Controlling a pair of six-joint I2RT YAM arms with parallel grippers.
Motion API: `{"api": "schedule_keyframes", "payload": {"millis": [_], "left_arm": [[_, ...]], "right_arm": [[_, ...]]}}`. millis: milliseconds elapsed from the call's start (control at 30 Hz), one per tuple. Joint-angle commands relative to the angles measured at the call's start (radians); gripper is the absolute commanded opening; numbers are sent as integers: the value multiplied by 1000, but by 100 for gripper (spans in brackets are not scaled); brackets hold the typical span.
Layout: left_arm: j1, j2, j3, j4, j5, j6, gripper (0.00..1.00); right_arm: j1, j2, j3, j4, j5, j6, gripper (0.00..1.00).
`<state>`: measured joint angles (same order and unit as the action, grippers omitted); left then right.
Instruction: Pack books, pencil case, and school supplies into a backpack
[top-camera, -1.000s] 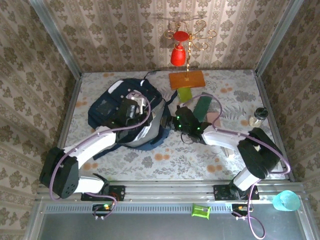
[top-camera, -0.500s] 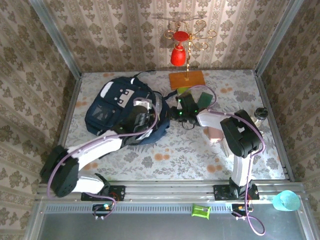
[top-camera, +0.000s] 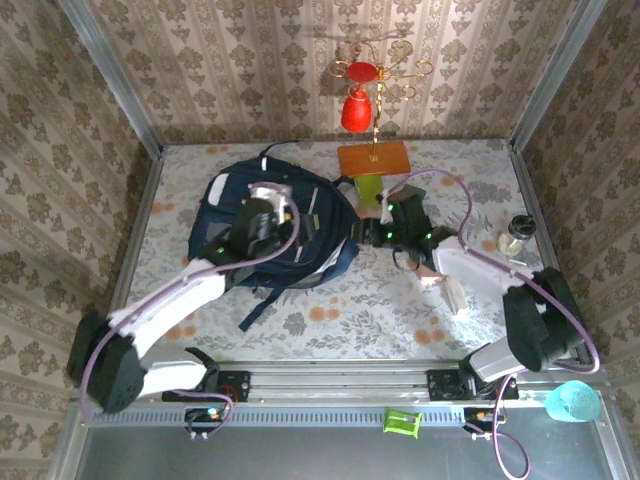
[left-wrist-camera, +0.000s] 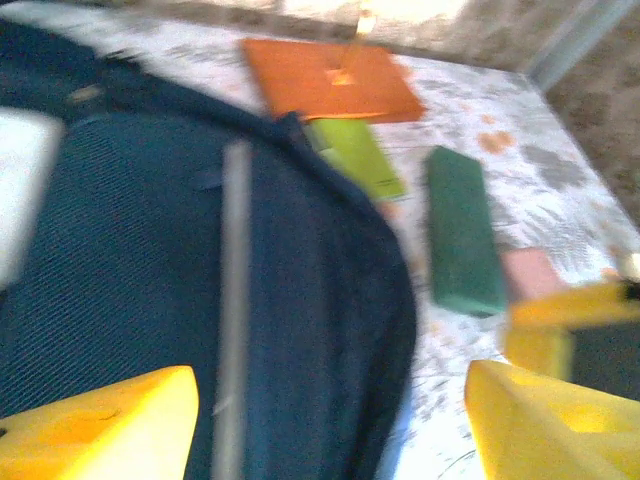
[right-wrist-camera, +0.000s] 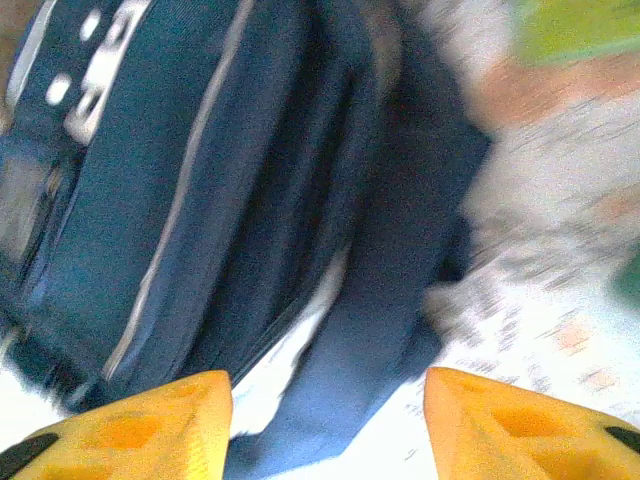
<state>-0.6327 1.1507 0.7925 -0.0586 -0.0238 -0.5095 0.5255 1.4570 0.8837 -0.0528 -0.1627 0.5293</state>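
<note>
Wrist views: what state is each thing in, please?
Backpack: lying flat on the table.
Left gripper: open, empty, over the backpack.
Right gripper: open, empty.
Light green piece: flat on the table, not packed.
Dark green piece: same.
Pink piece: same.

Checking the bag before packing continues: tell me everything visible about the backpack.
The backpack is large, navy-blue woven-looking fabric with white-grey patches and a pale zip line. It lies flat on the floral table, left of centre, a dark strap trailing toward the near edge. Whether it is open is unclear. The left gripper hangs over it, jaws open; the right gripper faces its right side, jaws open. Neither grips it; contact cannot be told.
</note>
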Motion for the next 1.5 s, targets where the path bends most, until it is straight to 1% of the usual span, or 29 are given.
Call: {"api": "schedule_keyframes", "payload": {"millis": [0,67,133,233,267,333,467,567,633,733,800,867,1067,1233,1333,1467], "left_arm": [[88,-124,-157,-226,-16,-76,73],[156,-191,-245,-254,29,-129,76],[229,-234,-312,-245,84,-165,79],[321,-234,-356,-213,211,-193,82],[342,-223,-360,-206,246,-198,83],[361,-201,-358,-208,283,-202,84],[366,-183,-375,-193,299,-226,86],[372,-191,-374,-226,273,-224,87],[372,-223,-361,-272,257,-219,87],[370,-316,-376,-336,205,-237,87],[372,-366,-400,-347,181,-257,86],[380,-372,-417,-329,172,-275,86],[404,-240,-418,-191,268,-320,86],[420,-154,-405,-97,277,-325,86],[424,-89,-399,-37,280,-321,82],[426,-31,-405,19,288,-316,67]], "right_arm": [[157,1,-49,31,56,47,58],[243,34,-46,81,66,70,57],[295,79,-39,135,52,87,56],[321,150,-1,140,23,97,55],[321,161,7,136,20,99,55],[323,164,6,143,19,101,55],[322,159,0,132,34,101,55],[321,156,-7,130,39,105,55],[321,156,-7,124,39,104,55],[321,156,-6,118,44,101,55],[321,158,-8,122,49,107,56],[321,165,-5,123,51,112,56],[320,169,-1,113,49,114,57],[321,158,-15,119,52,128,58],[322,159,-25,133,41,140,58],[325,144,-36,150,29,151,58]]}}
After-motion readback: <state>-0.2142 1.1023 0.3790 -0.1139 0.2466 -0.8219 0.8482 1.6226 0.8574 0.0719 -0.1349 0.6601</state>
